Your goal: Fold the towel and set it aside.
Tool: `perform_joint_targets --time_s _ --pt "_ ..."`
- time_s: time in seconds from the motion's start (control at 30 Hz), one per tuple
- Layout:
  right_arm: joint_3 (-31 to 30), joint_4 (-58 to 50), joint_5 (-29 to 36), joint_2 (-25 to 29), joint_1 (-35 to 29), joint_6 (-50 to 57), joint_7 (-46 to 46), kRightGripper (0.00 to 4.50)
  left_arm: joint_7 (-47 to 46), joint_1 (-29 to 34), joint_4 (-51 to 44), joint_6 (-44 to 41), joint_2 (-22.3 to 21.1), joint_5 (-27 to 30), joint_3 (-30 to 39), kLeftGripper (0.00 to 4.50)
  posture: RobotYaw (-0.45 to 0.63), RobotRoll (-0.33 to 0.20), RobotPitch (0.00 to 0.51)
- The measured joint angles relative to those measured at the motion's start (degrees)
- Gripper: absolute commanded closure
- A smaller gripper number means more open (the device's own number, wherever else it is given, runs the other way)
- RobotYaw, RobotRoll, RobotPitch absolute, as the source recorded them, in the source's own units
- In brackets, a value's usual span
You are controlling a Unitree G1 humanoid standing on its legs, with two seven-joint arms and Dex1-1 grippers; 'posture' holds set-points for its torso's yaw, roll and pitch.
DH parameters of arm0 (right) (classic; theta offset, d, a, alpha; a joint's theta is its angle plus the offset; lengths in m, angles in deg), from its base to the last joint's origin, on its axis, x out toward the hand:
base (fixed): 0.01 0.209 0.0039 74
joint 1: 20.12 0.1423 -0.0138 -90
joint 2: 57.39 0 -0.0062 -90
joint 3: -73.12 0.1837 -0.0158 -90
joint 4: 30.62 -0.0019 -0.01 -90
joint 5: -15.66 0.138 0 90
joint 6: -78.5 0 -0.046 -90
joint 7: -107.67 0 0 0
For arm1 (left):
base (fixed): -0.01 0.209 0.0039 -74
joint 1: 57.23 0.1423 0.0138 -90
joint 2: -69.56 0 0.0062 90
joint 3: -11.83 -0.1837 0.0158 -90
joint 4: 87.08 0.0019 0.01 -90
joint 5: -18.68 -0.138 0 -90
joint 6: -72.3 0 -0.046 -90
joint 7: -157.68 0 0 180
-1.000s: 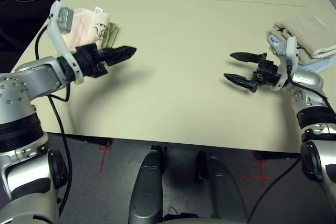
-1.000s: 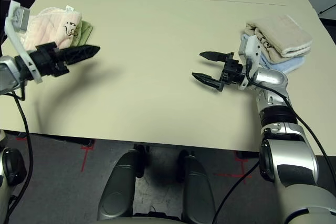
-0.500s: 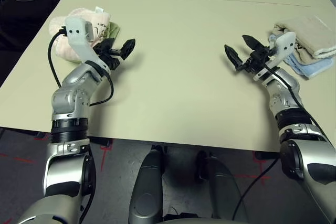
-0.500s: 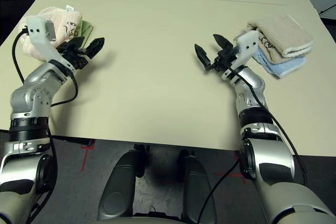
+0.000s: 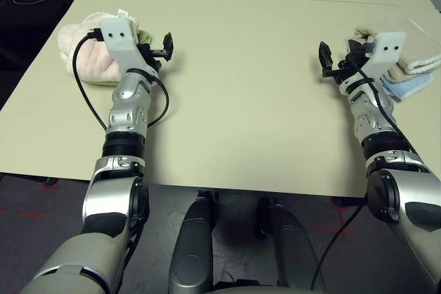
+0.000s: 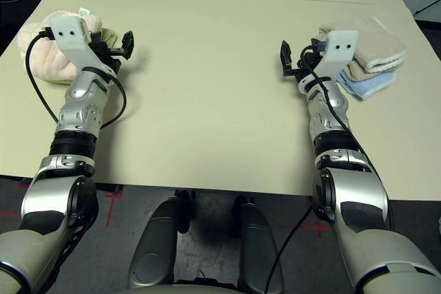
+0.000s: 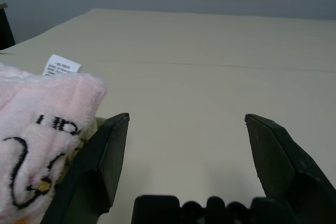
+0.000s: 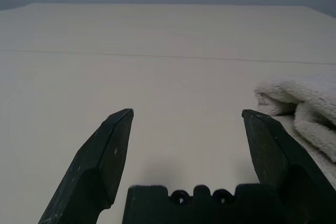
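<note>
The pale tabletop spreads out before me, bare through its middle, with the dark grey floor below its near edge. Taking the clock from the middle of my work area, twelve pointing away from me, the pink towel sits at ten o'clock in a thick, folded bundle. Its dark embroidery faces up, and a white label pokes from its far edge. A green towel peeks out on its three o'clock side. Next comes my left gripper, just beside the bundle, fingers spread wide and pinching nothing. Farther out, toward two o'clock, my right gripper is likewise spread and empty, near the beige towel and the blue towel beneath it.

Over the last second both my wrists have swung round: the fingers pointed inward across the table, and now they aim toward twelve. The pink towel has kept its place through this. I take that to mean the folding and setting aside are essentially done, and that I am backing into a rest pose. My next move should keep the left fingers from snagging the bundle.
</note>
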Motion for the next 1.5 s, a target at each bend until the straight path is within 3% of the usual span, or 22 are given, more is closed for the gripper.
perform_joint_targets --time_s 0.23,1.1,1.5 --pt "0.0 -0.1 -1.2 0.0 -2.4 -0.2 -2.5 0.00 -0.1 0.1 3.3 2.8 0.3 -1.3 -0.3 0.03 0.07 0.000 0.254" --pt "0.3 -0.1 -0.6 -2.7 -2.2 -0.6 0.8 0.00 -0.9 2.8 3.7 5.0 -1.6 -1.4 1.3 0.03 0.05 0.000 0.242" --pt "0.3 -0.1 -0.4 -1.3 -1.1 -1.1 1.2 0.00 -0.6 2.8 3.6 5.2 -2.7 -1.2 1.7 0.03 0.05 0.000 0.230"
